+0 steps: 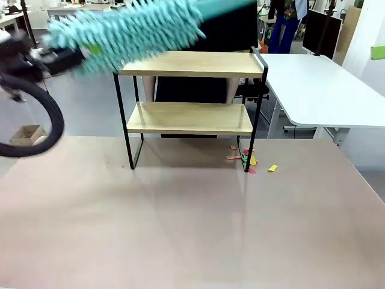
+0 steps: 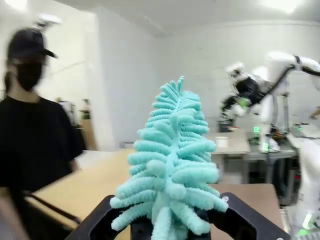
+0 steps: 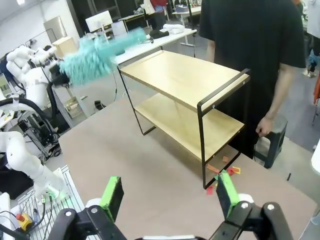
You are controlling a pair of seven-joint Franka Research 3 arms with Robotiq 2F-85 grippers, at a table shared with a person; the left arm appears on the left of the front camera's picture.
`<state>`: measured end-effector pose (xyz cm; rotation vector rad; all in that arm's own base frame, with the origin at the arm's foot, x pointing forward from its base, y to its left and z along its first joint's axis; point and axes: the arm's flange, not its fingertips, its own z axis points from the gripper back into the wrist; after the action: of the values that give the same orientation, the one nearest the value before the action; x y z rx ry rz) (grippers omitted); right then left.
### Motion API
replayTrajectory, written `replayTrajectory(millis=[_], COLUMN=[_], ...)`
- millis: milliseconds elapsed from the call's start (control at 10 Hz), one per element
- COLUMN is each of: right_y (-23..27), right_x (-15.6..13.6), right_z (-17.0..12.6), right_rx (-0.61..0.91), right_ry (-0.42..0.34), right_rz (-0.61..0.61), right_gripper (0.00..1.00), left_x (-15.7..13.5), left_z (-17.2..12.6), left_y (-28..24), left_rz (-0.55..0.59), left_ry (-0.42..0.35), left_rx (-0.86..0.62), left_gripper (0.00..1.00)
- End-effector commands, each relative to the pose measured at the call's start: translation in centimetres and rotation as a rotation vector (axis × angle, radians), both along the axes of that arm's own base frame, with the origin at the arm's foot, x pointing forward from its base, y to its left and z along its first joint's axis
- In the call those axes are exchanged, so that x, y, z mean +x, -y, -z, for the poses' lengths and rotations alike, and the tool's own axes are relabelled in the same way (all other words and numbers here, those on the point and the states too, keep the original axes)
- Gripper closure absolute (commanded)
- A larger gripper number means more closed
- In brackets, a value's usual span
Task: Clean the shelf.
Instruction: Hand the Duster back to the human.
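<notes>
My left hand [image 1: 60, 58] grips a teal duster [image 1: 129, 30] up by the shelf's [image 1: 191, 99] top-left corner. The shelf stands on the bench [image 1: 180, 229] — paper scraps [image 1: 249, 159] at its right foot. My right hand [image 3: 167, 192] hangs open before it.

the left gripper [image 2: 167, 227] clamps a teal fluffy duster [image 2: 172, 165]; a person [image 2: 35, 135] in black stands beside.

You see the shelf [image 1: 189, 96] at the table's [image 1: 180, 229] far side, the duster [image 1: 126, 30] above its left end, paper scraps [image 1: 249, 158] beside its right leg.
</notes>
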<state>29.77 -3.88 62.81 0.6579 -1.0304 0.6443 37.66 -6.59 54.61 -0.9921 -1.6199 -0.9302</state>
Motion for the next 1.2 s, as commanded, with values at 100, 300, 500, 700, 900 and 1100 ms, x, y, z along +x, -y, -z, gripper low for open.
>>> replayTrajectory(millis=[100, 300, 500, 700, 900, 1100], right_y=[0.1, 0.1, 0.1, 0.1, 0.1, 0.1], right_x=[0.0, 0.0, 0.0, 0.0, 0.0, 0.0], right_z=[-0.3, -0.3, -0.3, -0.3, -0.3, -0.3], right_rx=[-0.011, -0.011, -0.011, -0.011, -0.011, -0.011], right_ry=[0.008, 0.008, 0.008, 0.008, 0.008, 0.008], right_rz=[-0.009, -0.009, -0.009, -0.009, -0.009, -0.009], right_gripper=[0.0, 0.0, 0.0, 0.0, 0.0, 0.0], left_x=[-1.2, -1.3, -1.2, -0.7, -0.3, -0.4], left_z=[-4.4, -4.7, -3.1, -0.6, 3.2, 7.0], left_y=[-5.5, -10.0, -13.1, -13.9, -13.7, -13.7], left_rz=[-0.317, -0.615, -0.776, -0.836, -0.932, -1.008], left_ry=[0.007, 0.026, -0.018, -0.068, -0.106, -0.151], left_rx=[-0.064, -0.037, -0.011, 0.04, 0.124, 0.156], left_gripper=[0.83, 0.83, 0.83, 0.83, 0.83, 0.83])
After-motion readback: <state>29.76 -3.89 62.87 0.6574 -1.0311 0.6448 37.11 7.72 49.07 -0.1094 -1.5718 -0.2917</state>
